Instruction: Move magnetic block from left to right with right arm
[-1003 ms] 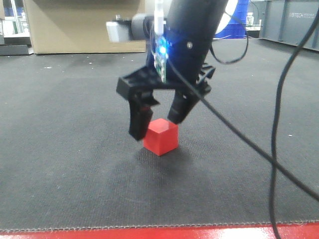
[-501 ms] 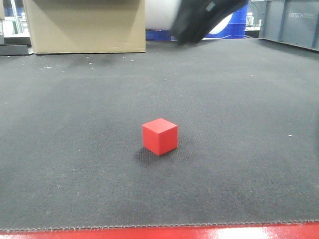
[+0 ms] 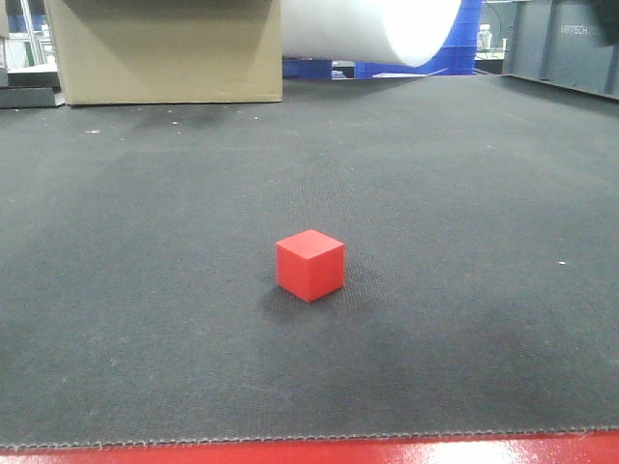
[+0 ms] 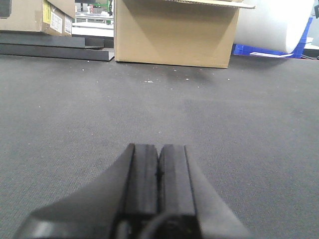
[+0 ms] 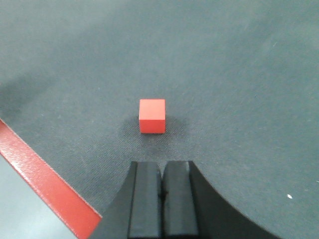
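the magnetic block point(image 3: 309, 265) sits alone on the dark grey mat point(image 3: 145, 242) that covers the table, one corner edge turned toward the front camera, its top face level and all lower edges flat on the mat. nothing touches it. a faint shadow lies on the mat around its base. a red strip point(image 3: 290, 451) runs along the near edge of the mat in the front view. in the right wrist view the right pincer point(image 5: 161, 194) hangs above the mat with its two black pads pressed together, nothing between them; the magnetic block point(image 5: 152, 115) lies ahead of the tips, clearly apart from them, and the red strip point(image 5: 45, 179) crosses the lower left corner of that view. in the left wrist view the left pincer point(image 4: 158, 172) is low over bare mat, its pads likewise closed against each other and holding nothing; the block does not appear in this view. behind the mat stands a large brown cardboard box point(image 3: 164, 48), seen in both the front view and the left wrist view. a wide white roll point(image 3: 372, 27) lies just to the right of the box, with blue crates point(image 3: 455, 53) behind it. a grey bin point(image 3: 561, 43) stands at the far right of the front view. only the edge of the right pincer shows in the front view, in the top right corner.
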{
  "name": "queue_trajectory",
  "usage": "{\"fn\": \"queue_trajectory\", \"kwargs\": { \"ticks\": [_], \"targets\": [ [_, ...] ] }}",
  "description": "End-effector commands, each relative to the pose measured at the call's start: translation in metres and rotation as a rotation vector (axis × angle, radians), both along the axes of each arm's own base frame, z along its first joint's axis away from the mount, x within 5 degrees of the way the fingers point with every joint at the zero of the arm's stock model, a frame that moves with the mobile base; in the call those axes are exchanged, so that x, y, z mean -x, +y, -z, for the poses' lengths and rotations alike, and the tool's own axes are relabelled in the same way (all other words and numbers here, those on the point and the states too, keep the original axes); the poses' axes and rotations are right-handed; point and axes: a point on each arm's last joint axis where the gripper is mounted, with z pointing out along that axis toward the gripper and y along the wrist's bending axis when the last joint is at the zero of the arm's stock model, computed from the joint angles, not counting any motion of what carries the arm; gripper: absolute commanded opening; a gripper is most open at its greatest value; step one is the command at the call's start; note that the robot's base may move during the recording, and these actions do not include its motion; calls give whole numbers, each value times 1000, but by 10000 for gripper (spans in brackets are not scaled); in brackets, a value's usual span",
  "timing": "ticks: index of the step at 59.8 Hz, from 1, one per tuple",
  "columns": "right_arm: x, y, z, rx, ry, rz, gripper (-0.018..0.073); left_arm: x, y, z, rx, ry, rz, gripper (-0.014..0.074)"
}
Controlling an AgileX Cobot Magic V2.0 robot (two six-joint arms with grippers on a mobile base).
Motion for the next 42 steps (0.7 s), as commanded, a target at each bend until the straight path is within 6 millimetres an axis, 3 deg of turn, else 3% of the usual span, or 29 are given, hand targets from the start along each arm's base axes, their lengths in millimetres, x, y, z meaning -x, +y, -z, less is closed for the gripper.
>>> {"fn": "queue_trajectory", "kwargs": {
  "ticks": [1,19,42],
  "targets": [
    [17,-14,-12,-126,-161,29,62,1,0,-6,7,-92,-2,-116],
    [63,-46,-14,-255,-347,27,62,1,0,-6,7,-92,-2,-116],
    [69,-50,-16,-274,-374,26,62,1,0,-6,7,-92,-2,-116]
  ]
}}
